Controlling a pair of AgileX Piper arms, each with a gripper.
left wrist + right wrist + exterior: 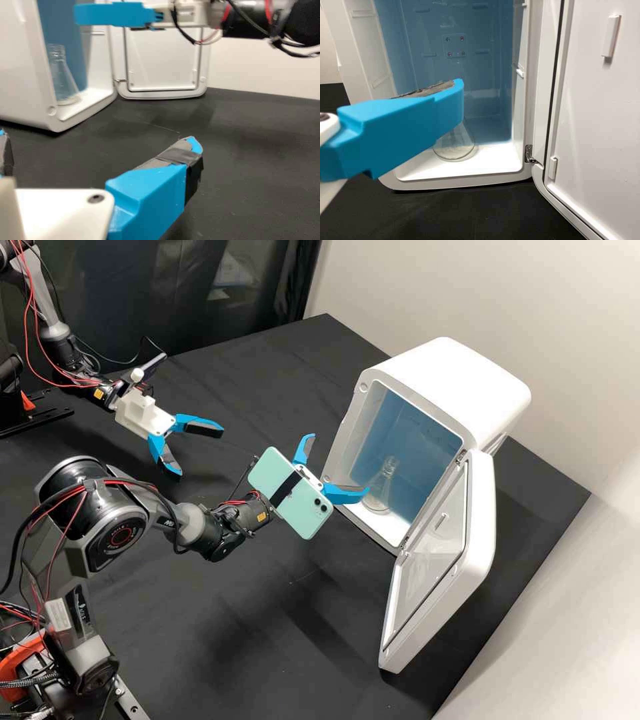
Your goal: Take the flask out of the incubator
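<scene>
Nearest to you, the right arm (pixel 193 528) is stretching across the black desk (pixel 280 613), a mint-green phone (pixel 292 492) strapped at its wrist. The right gripper (pixel 327 471) is hovering just in front of the open mouth of the white incubator (pixel 460 383). Its jaws are standing spread wide and gripping nothing. In the right wrist view, one blue finger (pixel 395 130) is crossing in front of the chamber.

Beside the gripper, the incubator's door (pixel 460 560) is hanging fully open on its hinge, its lower edge resting on the desk.

Inside, the clear conical flask (pixel 382 488) is standing upright on the chamber floor against the blue lining, apart from both grippers. You are seeing it through the opening, close in front of the right gripper.

Farther back on the desk, the left gripper (pixel 189 442) is hanging well apart from the incubator. Its jaws are also spread and empty. From the left wrist view, you are seeing the flask at a distance inside the open chamber, with the right gripper's finger in front of the door.
</scene>
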